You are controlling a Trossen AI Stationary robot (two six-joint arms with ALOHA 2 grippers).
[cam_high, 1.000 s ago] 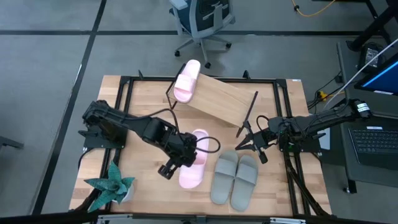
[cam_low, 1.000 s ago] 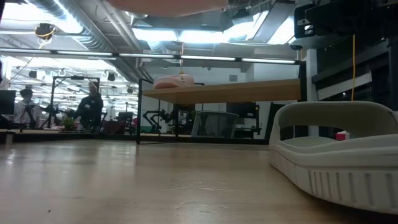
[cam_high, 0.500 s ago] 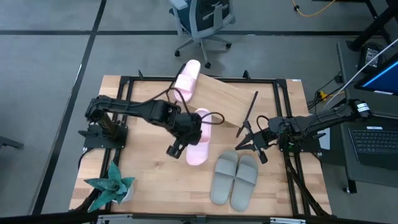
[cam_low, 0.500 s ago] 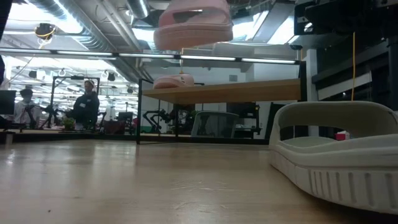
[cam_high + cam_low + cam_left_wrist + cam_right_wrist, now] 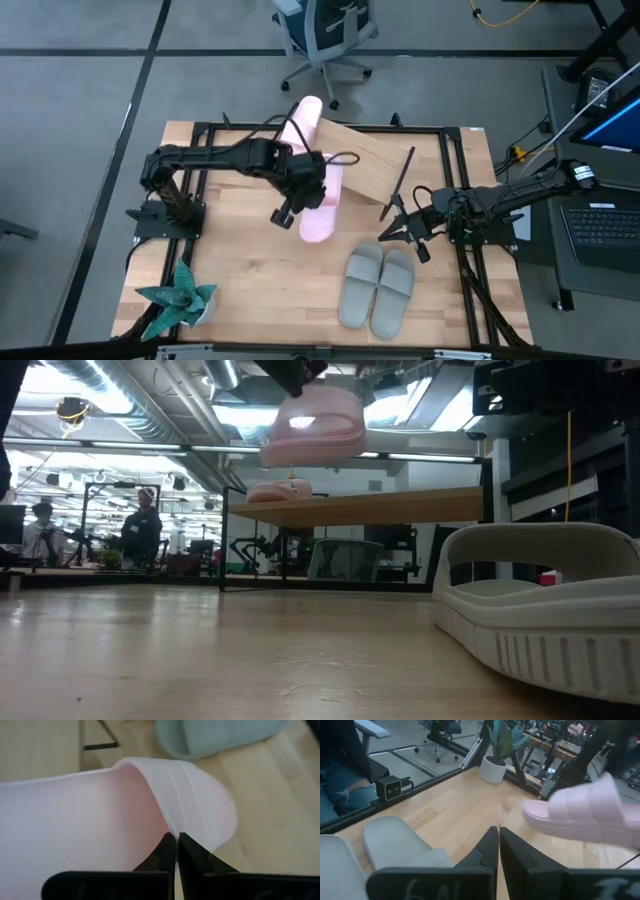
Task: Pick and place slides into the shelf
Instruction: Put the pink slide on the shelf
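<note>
My left fingers (image 5: pixel 176 851) are pinching the pink slide's (image 5: pixel 320 205) strap edge, thin grip, could slip before the shelf (image 5: pixel 365 165).

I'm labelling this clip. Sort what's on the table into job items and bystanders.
Job items:
- pink slide held aloft by the left end effector
- second pink slide on the shelf
- grey-green pair on the tabletop

Bystanders:
- potted plant
- right end effector, shut and empty

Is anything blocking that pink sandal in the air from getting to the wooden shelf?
Nothing visible does. The left hand holds the pink sandal beside the first pink sandal on the shelf; the board's remainder lies bare.
</note>
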